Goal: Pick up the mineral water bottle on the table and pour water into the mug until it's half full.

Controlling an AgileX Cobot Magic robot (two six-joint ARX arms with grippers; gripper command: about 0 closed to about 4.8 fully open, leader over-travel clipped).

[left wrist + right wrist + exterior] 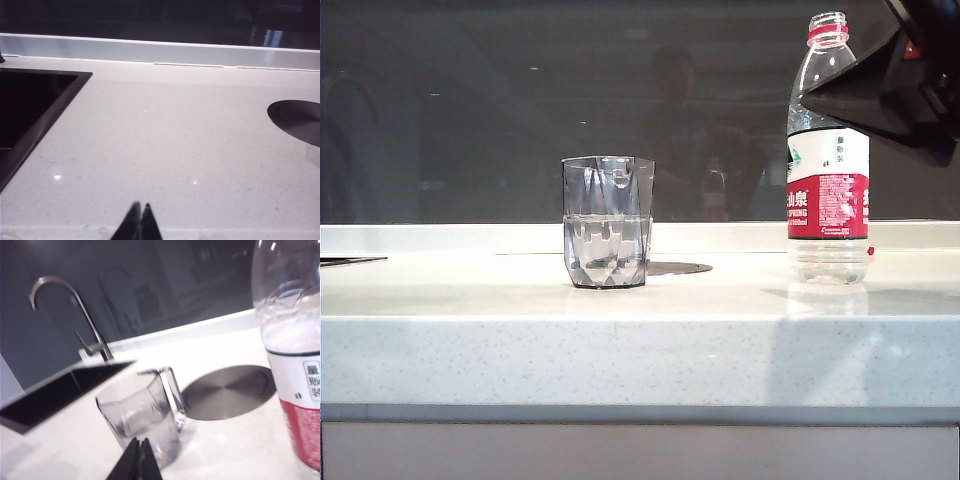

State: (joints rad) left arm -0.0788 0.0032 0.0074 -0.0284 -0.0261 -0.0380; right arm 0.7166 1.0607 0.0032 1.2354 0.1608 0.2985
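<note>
On the table point(640, 300), right of the half-filled mug point(608, 222), the uncapped mineral water bottle point(828, 150) is standing, probably light, thin-walled and best grasped at its label, while the right gripper point(137, 460) and the left gripper point(139, 222) are hovering closed, holding nothing.

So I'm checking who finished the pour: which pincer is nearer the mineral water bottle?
Right. The right pincer, shut and empty, sits close beside the mineral water bottle. The left pincer, also shut, hovers over bare table, bottle out of its view.
</note>
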